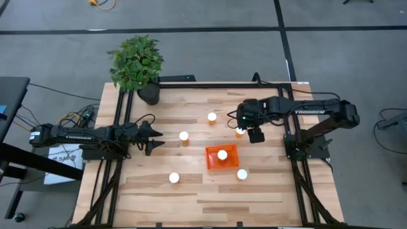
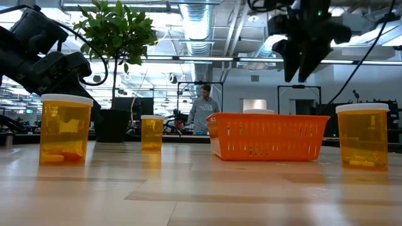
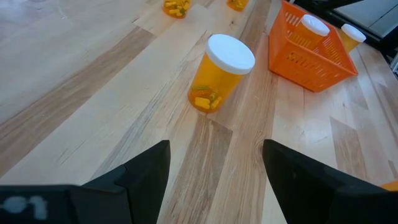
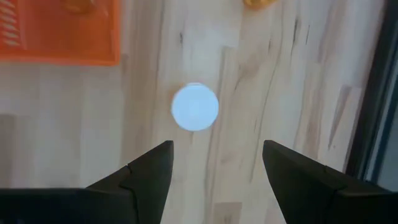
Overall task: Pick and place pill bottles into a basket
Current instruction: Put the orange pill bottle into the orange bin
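We are hovering the right gripper (image 1: 240, 131), jaws apart, over a bottle (image 1: 239, 132) just behind the basket (image 1: 222, 158) | one bottle (image 1: 222, 154) sitting inside | left gripper (image 1: 154, 138) waiting open, facing another bottle (image 1: 184, 136).

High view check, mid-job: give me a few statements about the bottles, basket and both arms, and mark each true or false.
1. One pill bottle stands inside the basket. True.
2. The right gripper grips a bottle. False: its jaws are open and empty, above a bottle on the table.
3. The left gripper is open, pointing at a bottle. True.
4. All the bottles are in the basket. False: five remain on the table.
5. The plant sits beside the basket. False: it stands at the far left corner.
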You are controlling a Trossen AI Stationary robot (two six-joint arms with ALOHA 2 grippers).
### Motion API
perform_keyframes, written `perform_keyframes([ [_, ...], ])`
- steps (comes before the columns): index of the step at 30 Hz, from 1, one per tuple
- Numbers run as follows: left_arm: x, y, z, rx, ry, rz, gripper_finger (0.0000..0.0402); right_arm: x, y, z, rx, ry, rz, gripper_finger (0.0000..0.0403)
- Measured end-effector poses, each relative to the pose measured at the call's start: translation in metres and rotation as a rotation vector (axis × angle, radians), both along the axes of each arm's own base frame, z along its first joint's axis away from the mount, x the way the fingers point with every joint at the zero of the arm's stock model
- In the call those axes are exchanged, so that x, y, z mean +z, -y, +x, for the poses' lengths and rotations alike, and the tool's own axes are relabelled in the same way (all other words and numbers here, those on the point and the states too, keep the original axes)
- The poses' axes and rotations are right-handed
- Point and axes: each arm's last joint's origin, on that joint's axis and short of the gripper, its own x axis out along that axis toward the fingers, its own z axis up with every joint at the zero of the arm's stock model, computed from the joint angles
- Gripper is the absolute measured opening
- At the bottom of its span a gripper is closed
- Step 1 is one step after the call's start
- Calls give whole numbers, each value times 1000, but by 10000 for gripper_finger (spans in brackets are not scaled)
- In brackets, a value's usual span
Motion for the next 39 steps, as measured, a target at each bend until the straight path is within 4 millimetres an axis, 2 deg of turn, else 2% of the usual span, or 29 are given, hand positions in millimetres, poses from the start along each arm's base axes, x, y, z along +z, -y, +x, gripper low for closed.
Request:
perform_keyframes([
  [7,0,0,0,0,0,0,245,-13,3,9,123,-23,-19,240],
  [14,0,0,0,-1,0,0,245,-25,13,24,98,-41,-18,240],
  [22,0,0,0,-1,0,0,245,-27,21,36,37,-64,70,240],
  [39,0,0,0,-1,-1,0,245,-28,28,36,15,-54,167,241],
])
